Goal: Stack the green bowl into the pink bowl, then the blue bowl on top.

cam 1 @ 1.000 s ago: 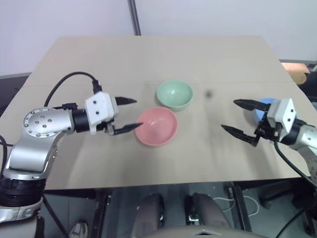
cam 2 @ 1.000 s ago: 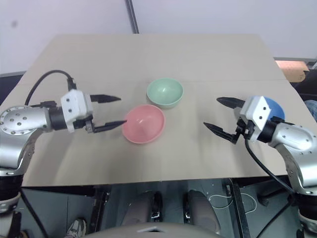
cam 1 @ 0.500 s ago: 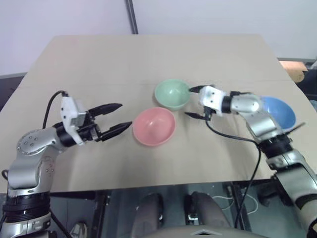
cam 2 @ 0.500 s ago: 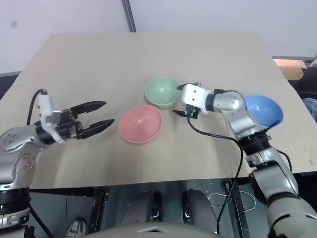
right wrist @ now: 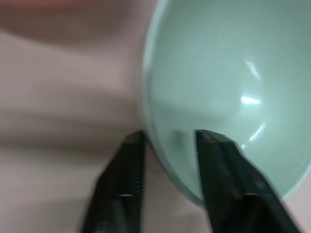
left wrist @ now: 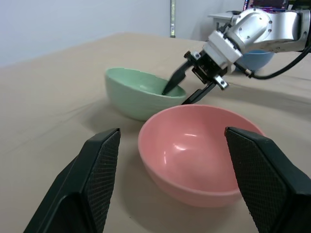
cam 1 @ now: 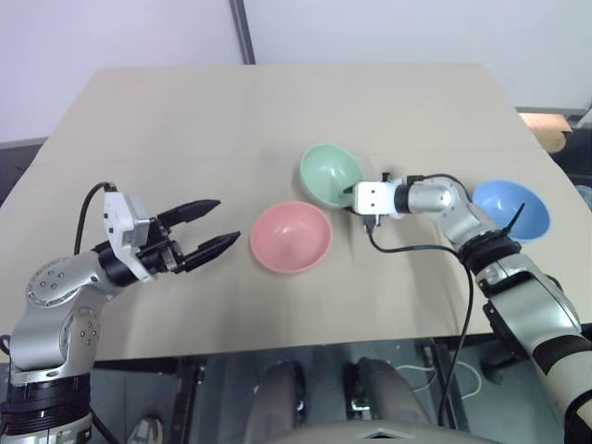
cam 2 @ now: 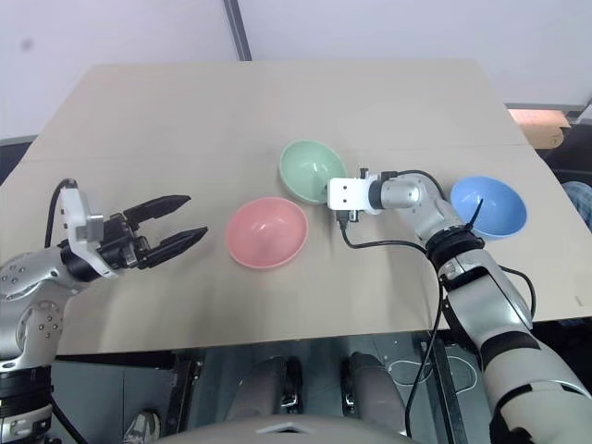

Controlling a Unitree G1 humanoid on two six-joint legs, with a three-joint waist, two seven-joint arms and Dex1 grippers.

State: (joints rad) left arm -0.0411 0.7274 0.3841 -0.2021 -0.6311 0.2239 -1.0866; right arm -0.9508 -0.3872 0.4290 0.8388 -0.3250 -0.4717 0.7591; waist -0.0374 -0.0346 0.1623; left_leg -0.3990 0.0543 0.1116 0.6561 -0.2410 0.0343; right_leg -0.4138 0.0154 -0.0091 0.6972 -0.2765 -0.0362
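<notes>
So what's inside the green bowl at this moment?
One finger of the right gripper reaches inside the green bowl; the other is outside, so they straddle its rim. No other object is visible inside. In the left wrist view, its near wall hides the bowl's bottom.

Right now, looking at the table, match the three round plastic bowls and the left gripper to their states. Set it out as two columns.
Column one:
1. mint-green round plastic bowl
2. salmon-pink round plastic bowl
3. sky-blue round plastic bowl
4. left gripper

Column two:
A. fingers apart, holding nothing
B. rim between the right gripper's two fingers
C. empty, between the left gripper and the green bowl
D. alone at the table's right side

Pairs: 1-B, 2-C, 3-D, 4-A
</notes>
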